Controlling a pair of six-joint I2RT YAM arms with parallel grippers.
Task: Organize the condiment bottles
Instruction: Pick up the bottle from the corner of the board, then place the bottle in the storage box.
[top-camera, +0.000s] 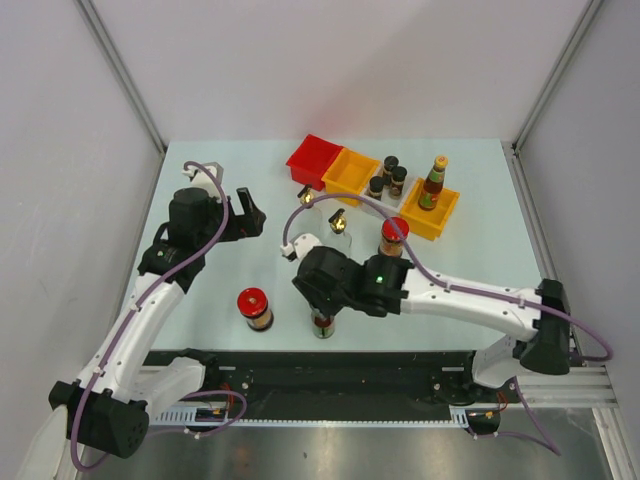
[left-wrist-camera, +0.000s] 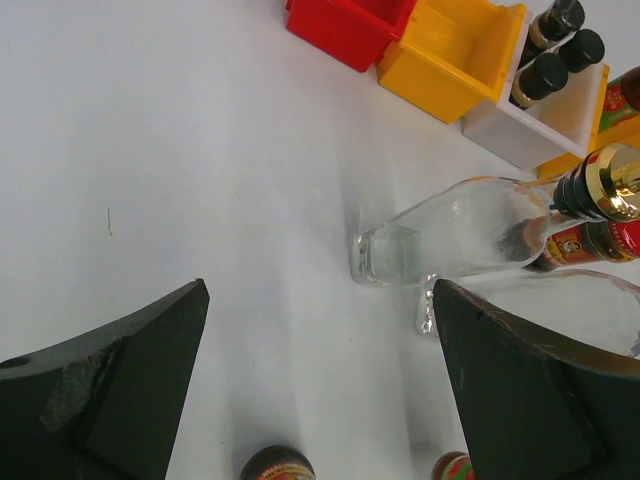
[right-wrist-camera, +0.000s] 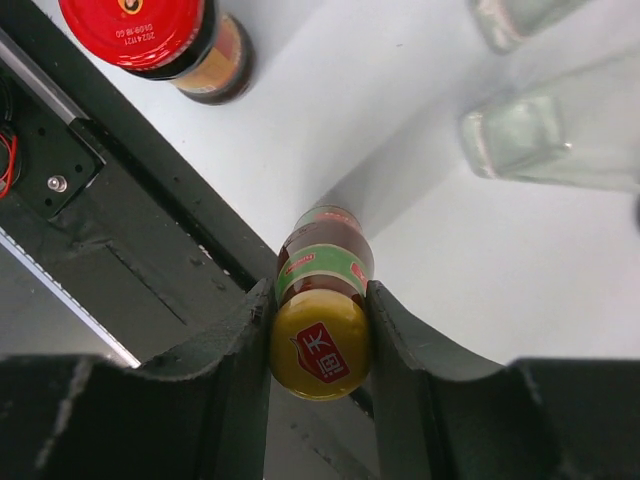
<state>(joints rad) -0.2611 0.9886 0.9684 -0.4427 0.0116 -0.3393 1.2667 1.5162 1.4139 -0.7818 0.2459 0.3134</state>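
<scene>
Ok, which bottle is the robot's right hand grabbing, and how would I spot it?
Find the near edge of the white table, by the black rail. There the right gripper closes around a small sauce bottle. It has a yellow cap and a green label band, unlike the red-lidded jar to its left.

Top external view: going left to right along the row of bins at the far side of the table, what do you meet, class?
In order: red bin → orange bin → white bin with black-capped shakers → second orange bin holding a sauce bottle.
</scene>
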